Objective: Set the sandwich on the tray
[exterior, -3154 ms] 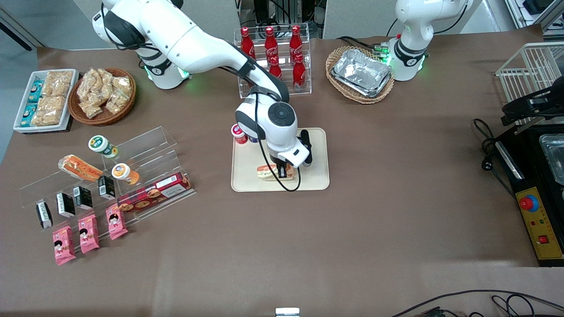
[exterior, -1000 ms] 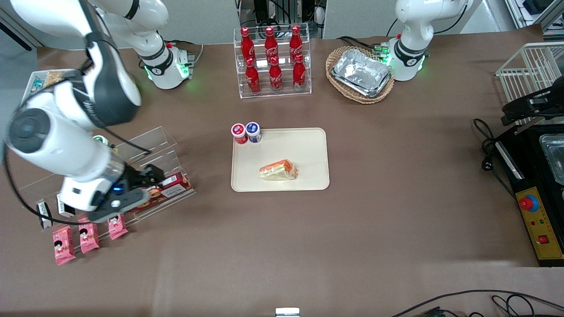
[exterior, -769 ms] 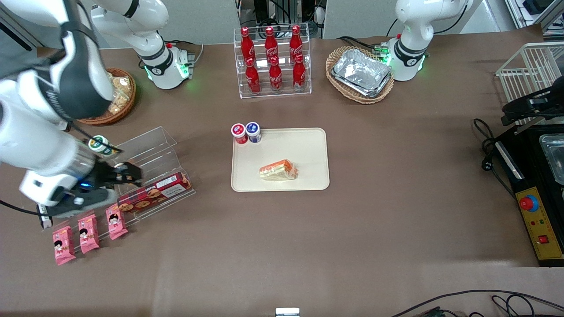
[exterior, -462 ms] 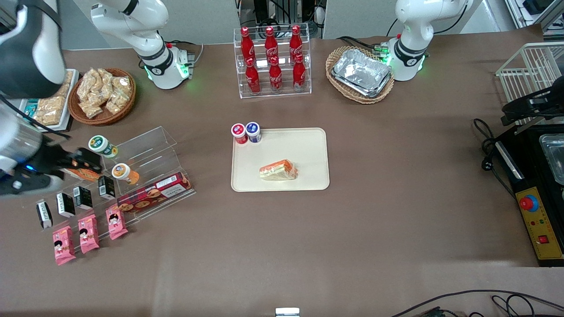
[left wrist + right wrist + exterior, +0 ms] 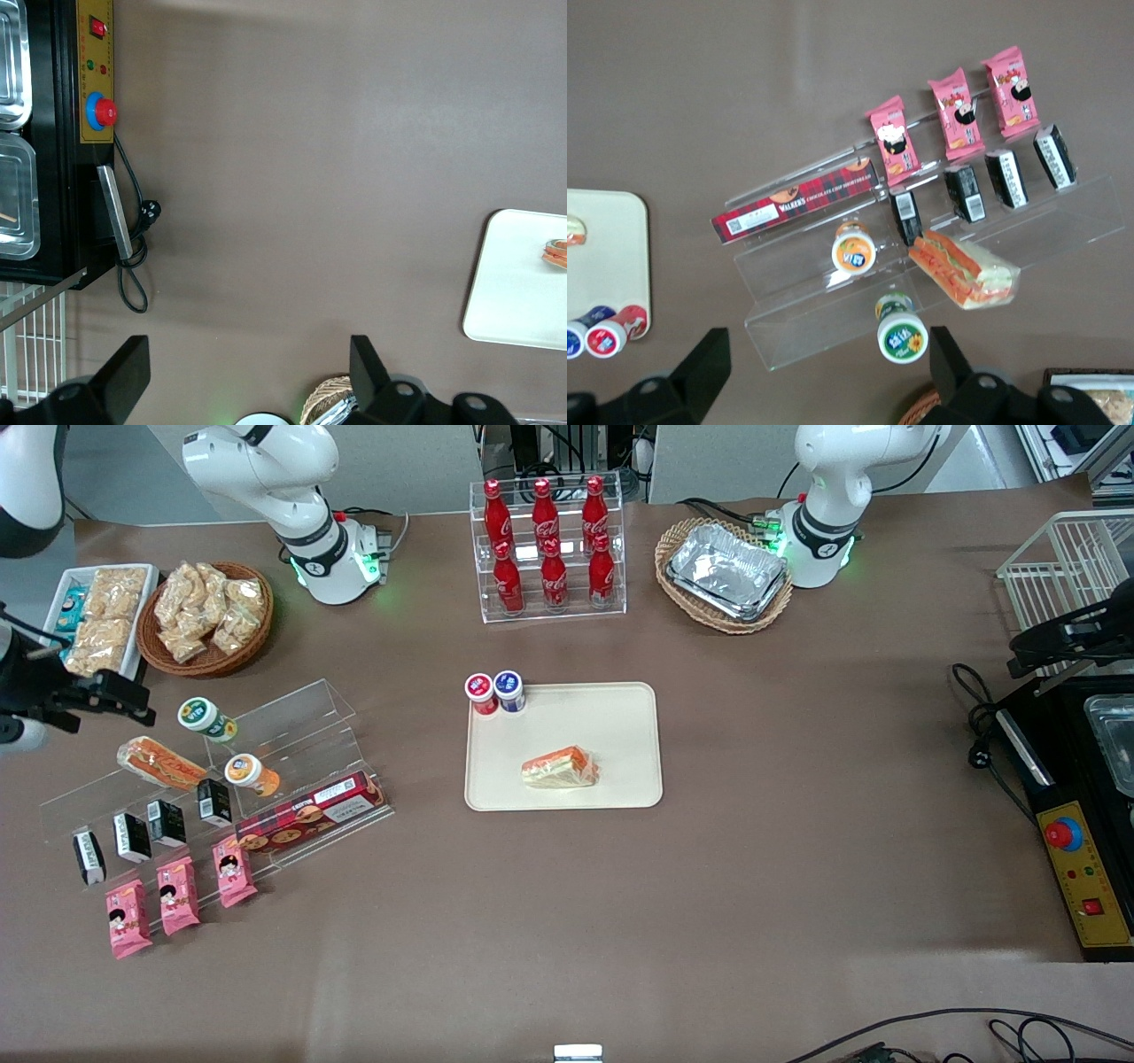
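The sandwich point(image 5: 560, 767), a clear-wrapped wedge with orange and green filling, lies on the cream tray point(image 5: 620, 717) in the middle of the table, nearer the tray's front-camera edge. Nothing touches it. The left wrist view shows the tray point(image 5: 518, 297) with an end of the sandwich point(image 5: 556, 254) on it. My gripper point(image 5: 108, 696) hangs open and holds nothing, high above the table at the working arm's end, over the gap between the acrylic rack and the snack baskets. In the right wrist view the gripper point(image 5: 828, 347) looks down on the rack, and a corner of the tray point(image 5: 607, 252) shows.
Two small cups point(image 5: 494, 691) stand at the tray's corner. An acrylic rack point(image 5: 292, 726) holds a wrapped roll point(image 5: 159, 763), cups, cartons and a biscuit box. A bottle rack point(image 5: 549, 549), a foil-tray basket point(image 5: 725, 571), a snack basket point(image 5: 208, 615) and a control box point(image 5: 1085, 868) ring the table.
The gripper let go of the sandwich on the tray, then swung away over the acrylic rack toward the working arm's end. The sandwich has stayed still.
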Action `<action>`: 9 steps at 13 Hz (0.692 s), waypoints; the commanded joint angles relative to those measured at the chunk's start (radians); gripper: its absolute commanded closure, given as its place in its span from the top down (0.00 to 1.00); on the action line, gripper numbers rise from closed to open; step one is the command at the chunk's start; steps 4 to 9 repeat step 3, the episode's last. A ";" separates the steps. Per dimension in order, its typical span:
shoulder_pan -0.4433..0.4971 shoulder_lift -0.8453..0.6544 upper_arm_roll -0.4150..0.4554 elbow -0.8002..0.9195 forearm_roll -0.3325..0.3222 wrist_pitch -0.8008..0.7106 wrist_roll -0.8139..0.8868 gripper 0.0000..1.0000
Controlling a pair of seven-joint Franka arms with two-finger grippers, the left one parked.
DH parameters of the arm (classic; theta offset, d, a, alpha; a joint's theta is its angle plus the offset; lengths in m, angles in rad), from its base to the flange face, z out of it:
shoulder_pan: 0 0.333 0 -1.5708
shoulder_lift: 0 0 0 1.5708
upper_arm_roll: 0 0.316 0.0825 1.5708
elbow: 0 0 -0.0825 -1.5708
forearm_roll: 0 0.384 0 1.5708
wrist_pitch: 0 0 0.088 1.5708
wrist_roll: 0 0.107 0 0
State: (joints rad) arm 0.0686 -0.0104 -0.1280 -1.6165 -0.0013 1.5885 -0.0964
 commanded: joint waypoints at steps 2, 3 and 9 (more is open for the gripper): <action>0.007 -0.025 -0.004 -0.022 0.023 -0.067 0.015 1.00; 0.007 -0.023 -0.004 -0.014 0.023 -0.093 0.015 1.00; 0.007 -0.023 -0.004 -0.014 0.023 -0.093 0.015 1.00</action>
